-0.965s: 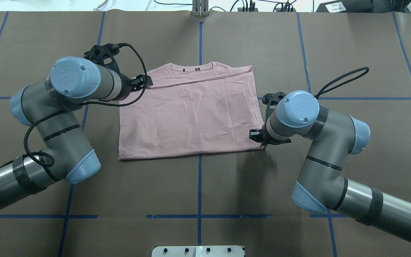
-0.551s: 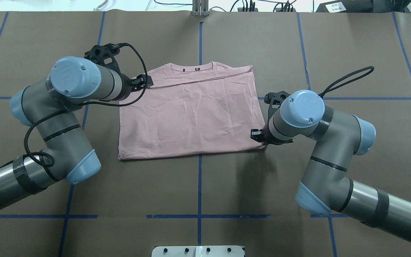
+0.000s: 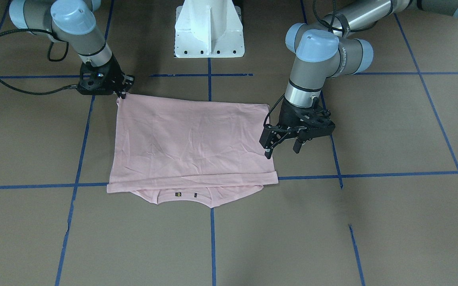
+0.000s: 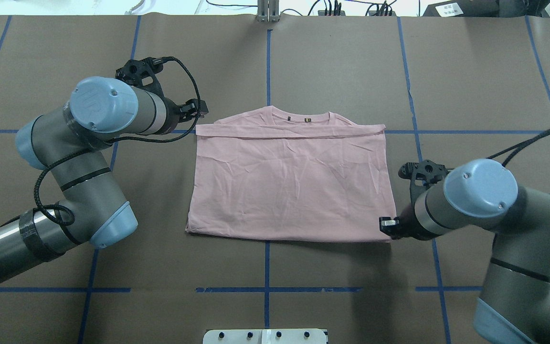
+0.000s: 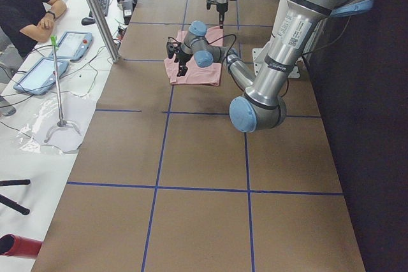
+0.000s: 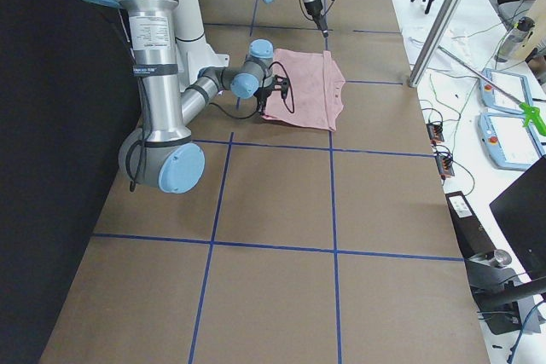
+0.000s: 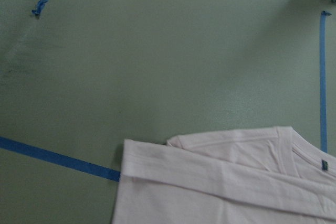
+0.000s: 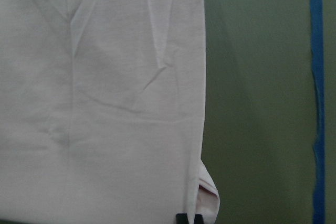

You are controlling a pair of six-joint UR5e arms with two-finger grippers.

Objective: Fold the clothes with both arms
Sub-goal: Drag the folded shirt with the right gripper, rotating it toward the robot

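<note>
One shirt (image 4: 289, 186), collar away from robot, wider crosswise, right gripper (image 3: 122, 94) grasping corner, left gripper (image 3: 282, 151) released.

A robotics lab: left arm (image 4: 84, 181) and right arm (image 4: 513, 224) at a brown-papered table (image 4: 351, 57) gridded with blue tape (image 4: 267, 258), teach pendants (image 5: 71, 45) and a seated operator (image 5: 24, 6) alongside.

The pale pink cloth T-shirt (image 4: 289, 181) lies flat on the brown paper-covered table (image 4: 275, 57), with its collar on the side far from the robot. It lies across a long blue tape line (image 4: 268, 62) that runs under its middle. The black two-finger left gripper (image 3: 282, 152) is just beside the shirt's far left corner. The black two-finger right gripper (image 4: 388, 224) touches the shirt's near right corner. The white metal pedestal base (image 3: 209, 31) stands on the robot's side of the shirt, well apart from its near edge.
</note>
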